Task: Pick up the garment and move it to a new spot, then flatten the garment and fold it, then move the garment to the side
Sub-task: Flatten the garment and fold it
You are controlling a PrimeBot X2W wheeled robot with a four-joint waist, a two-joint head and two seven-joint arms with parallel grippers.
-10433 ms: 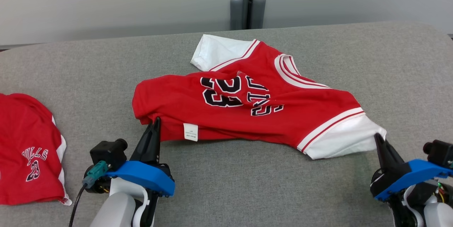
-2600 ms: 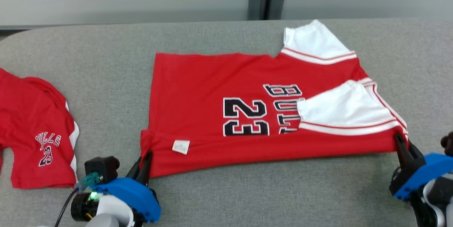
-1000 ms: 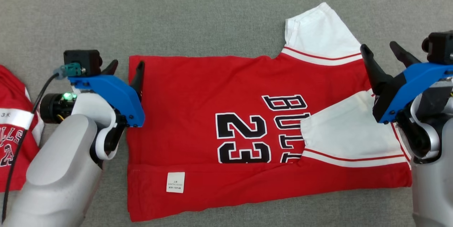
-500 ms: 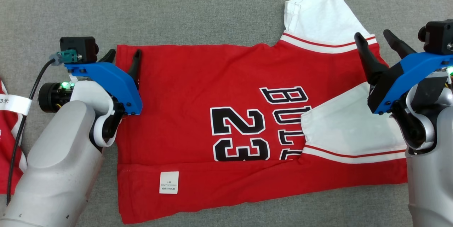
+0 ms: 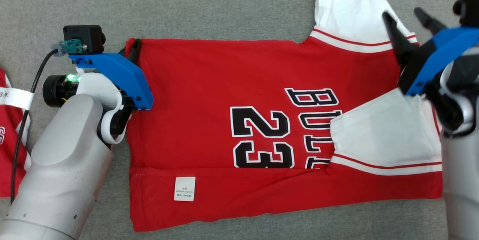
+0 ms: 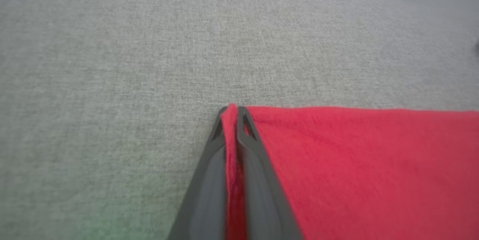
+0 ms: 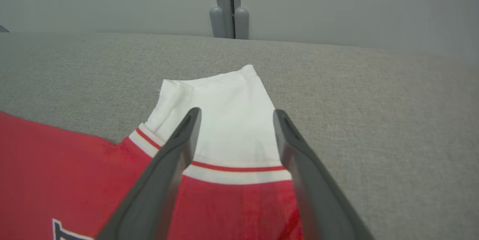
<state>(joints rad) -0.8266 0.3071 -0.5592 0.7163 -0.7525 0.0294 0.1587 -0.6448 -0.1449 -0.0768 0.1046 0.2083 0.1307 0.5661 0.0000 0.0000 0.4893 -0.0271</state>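
The short-sleeved red jersey with white sleeves [image 5: 209, 83] lies flat on the grey fabric-covered table [image 5: 224, 4], its near edge folded over. The left gripper [image 6: 232, 111] is clamped on the jersey's far left hem corner, with red cloth pinched between its fingers. The right gripper [image 7: 236, 111] stands with its fingers spread over the far white sleeve [image 5: 348, 8], grasping nothing. The near white sleeve [image 5: 385, 128] is folded across the chest and covers part of the lettering: "23" and "BUL" are readable. The print on the white care label [image 5: 185, 188] is too small to read. Another red garment [image 5: 7, 135] lies at the left edge, apart.
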